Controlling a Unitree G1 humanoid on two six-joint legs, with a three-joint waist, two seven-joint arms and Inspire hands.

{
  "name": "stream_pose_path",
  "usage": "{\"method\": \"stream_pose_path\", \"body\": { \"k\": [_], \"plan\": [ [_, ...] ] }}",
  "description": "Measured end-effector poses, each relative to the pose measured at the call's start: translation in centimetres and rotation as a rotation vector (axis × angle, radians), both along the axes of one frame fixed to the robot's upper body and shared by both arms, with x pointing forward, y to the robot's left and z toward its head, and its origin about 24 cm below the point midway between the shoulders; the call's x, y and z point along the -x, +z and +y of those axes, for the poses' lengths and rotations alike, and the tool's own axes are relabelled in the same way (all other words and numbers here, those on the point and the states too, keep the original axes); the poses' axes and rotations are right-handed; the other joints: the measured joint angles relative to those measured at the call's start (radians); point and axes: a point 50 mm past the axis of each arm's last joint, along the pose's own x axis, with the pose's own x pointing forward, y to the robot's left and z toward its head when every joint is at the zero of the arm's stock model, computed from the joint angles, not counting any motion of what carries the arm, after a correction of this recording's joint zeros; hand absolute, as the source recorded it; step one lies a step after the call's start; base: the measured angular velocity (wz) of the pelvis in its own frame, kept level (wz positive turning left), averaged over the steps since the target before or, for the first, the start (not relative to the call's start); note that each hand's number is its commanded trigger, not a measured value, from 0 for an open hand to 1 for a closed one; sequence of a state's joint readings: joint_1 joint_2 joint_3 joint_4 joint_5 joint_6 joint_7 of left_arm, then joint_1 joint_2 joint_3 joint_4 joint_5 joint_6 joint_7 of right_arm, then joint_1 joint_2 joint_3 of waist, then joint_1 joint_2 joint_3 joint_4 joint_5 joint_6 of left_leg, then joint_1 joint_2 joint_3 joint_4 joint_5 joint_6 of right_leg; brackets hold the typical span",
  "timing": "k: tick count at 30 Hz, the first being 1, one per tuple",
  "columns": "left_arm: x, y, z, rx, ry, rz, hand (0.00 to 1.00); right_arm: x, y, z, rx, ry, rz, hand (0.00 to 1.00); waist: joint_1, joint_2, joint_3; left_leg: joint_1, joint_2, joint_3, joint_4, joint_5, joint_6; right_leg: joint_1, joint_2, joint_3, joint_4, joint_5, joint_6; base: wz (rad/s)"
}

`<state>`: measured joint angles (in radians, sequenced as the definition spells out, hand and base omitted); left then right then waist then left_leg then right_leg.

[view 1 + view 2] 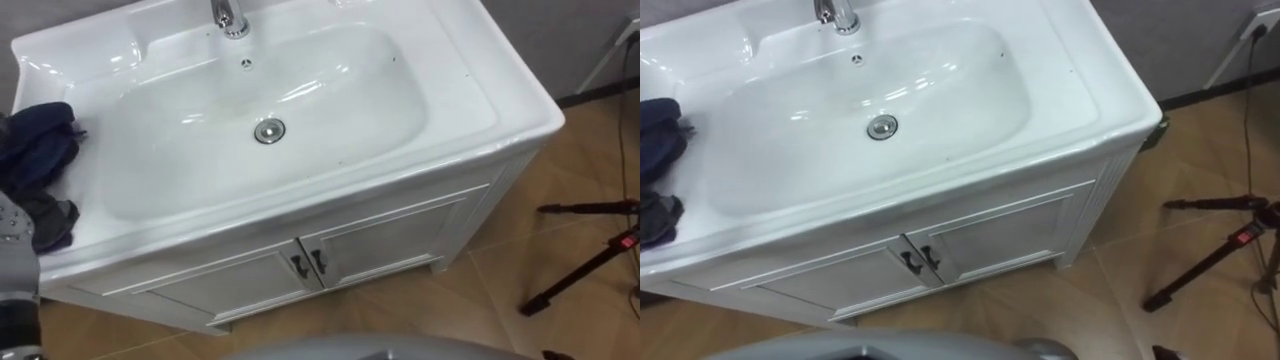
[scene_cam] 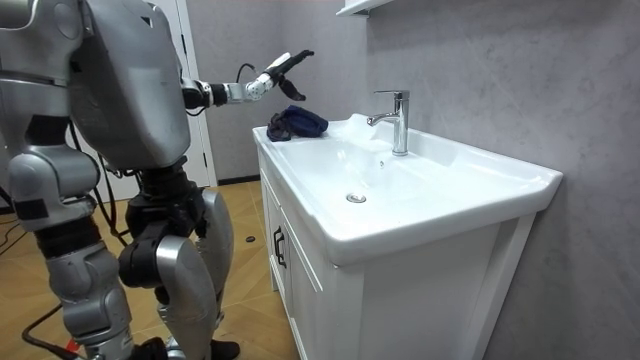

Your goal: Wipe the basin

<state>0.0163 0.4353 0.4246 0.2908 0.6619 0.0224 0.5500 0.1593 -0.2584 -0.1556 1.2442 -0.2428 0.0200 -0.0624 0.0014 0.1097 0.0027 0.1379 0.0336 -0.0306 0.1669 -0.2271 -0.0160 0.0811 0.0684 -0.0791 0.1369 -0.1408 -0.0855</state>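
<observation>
Bathroom basin | dark cloth on left rim (bunched)

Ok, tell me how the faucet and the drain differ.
The faucet stands upright on the back rim of the basin; the drain lies flush in the bottom of the bowl. The faucet is a tall column with a spout reaching over the bowl; the drain is a flat round disc. Both are shiny metal.

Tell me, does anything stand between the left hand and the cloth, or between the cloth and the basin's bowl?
Nothing visible does. The left hand hangs open in the air above the dark cloth, which lies on the left rim of the basin, right beside the bowl.
</observation>
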Motion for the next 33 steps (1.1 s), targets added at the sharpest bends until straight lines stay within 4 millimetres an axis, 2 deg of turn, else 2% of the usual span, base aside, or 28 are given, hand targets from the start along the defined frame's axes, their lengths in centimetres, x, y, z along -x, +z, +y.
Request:
{"method": "stream_pose_path", "body": {
  "k": [5, 11, 16, 19, 20, 22, 23, 24, 26, 27, 31, 33],
  "plan": [
    [-0.1, 0.8, -0.4, -0.009, -0.020, -0.081, 0.00, 0.4, 0.0, 0.0, 0.000, 0.002, 0.011, 0.00, 0.000, -0.005, 0.0033, 0.005, 0.000, 0.002, -0.002, 0.000, 0.000, 0.001, 0.000, 0.007, 0.001, 0.000, 0.001, -0.04],
    [-0.2, 1.5, -0.5, 0.029, -0.018, -0.184, 0.00, 0.3, 0.0, 0.0, 0.009, 0.000, 0.008, 0.00, 0.003, -0.010, -0.0005, 0.009, -0.001, 0.003, -0.003, 0.000, 0.000, 0.004, 0.000, 0.005, 0.001, -0.001, 0.001, 0.00],
    [0.4, 2.8, 0.9, 0.114, 0.045, -0.346, 0.00, 0.5, 0.1, -0.1, 0.013, -0.004, 0.002, 0.00, 0.011, -0.009, -0.0032, 0.009, -0.001, 0.005, -0.003, 0.000, 0.000, 0.002, 0.001, 0.008, 0.003, -0.001, 0.001, -0.01],
    [1.6, 4.8, 2.5, 0.100, 0.098, -0.471, 0.00, 0.6, 0.2, -0.3, 0.023, -0.025, -0.008, 0.00, 0.036, -0.009, -0.0074, -0.001, 0.000, 0.010, 0.000, 0.000, 0.000, -0.015, 0.000, 0.009, 0.018, -0.006, -0.001, -0.07],
    [2.1, 5.6, 3.3, 0.103, 0.132, -0.538, 0.00, 1.1, 0.3, -0.4, 0.035, -0.023, -0.003, 0.00, 0.042, -0.009, -0.0089, -0.003, -0.001, 0.009, -0.001, 0.000, 0.000, -0.017, 0.000, 0.006, 0.018, -0.006, -0.001, 0.00],
    [3.3, 6.8, 4.4, 0.102, 0.187, -0.635, 0.00, 1.4, 0.4, -0.5, 0.050, -0.017, -0.010, 0.00, 0.077, -0.005, -0.0146, -0.001, 0.000, 0.021, -0.001, 0.000, 0.000, -0.017, 0.001, 0.012, 0.019, -0.006, -0.001, -0.11],
    [4.6, 7.6, 5.4, 0.097, 0.240, -0.714, 0.00, 1.7, 0.5, -0.7, 0.060, -0.019, -0.012, 0.00, 0.099, -0.003, -0.0165, 0.000, 0.000, 0.026, -0.002, 0.000, 0.000, -0.016, 0.001, 0.019, 0.018, -0.006, -0.001, -0.15],
    [5.8, 8.0, 6.1, 0.110, 0.292, -0.800, 0.00, 2.0, 0.6, -0.8, 0.070, -0.025, -0.015, 0.00, 0.123, 0.000, -0.0158, 0.006, 0.000, 0.026, -0.003, 0.000, 0.000, -0.017, 0.001, 0.023, 0.019, -0.007, 0.000, -0.09],
    [8.0, 8.1, 7.2, 0.131, 0.390, -0.902, 0.00, 2.2, 0.7, -0.8, 0.074, -0.027, -0.013, 0.00, 0.143, -0.003, -0.0146, 0.006, -0.003, 0.024, -0.003, 0.000, 0.000, -0.016, -0.002, 0.017, 0.020, -0.010, 0.002, 0.07],
    [9.4, 7.7, 7.9, 0.135, 0.459, -0.931, 0.00, 2.4, 0.7, -0.8, 0.075, -0.029, -0.012, 0.00, 0.154, -0.002, -0.0151, 0.006, -0.005, 0.018, -0.003, 0.000, 0.000, -0.016, -0.005, 0.011, 0.021, -0.015, 0.003, 0.18],
    [12.9, 5.4, 9.5, 0.188, 0.643, -0.944, 0.00, 2.6, 0.8, -0.9, 0.083, 0.004, -0.002, 0.00, 0.196, -0.001, -0.0168, 0.003, -0.014, 0.003, -0.002, 0.000, 0.000, -0.016, -0.017, -0.007, 0.036, -0.029, 0.011, 0.24],
    [15.4, 3.3, 10.2, 0.251, 0.772, -0.945, 0.00, 2.3, 0.8, -0.9, 0.085, 0.041, -0.003, 0.00, 0.212, -0.002, -0.0192, 0.001, -0.019, -0.005, 0.000, 0.003, 0.005, -0.013, -0.024, -0.023, 0.037, -0.031, 0.014, 0.21]
  ]
}}
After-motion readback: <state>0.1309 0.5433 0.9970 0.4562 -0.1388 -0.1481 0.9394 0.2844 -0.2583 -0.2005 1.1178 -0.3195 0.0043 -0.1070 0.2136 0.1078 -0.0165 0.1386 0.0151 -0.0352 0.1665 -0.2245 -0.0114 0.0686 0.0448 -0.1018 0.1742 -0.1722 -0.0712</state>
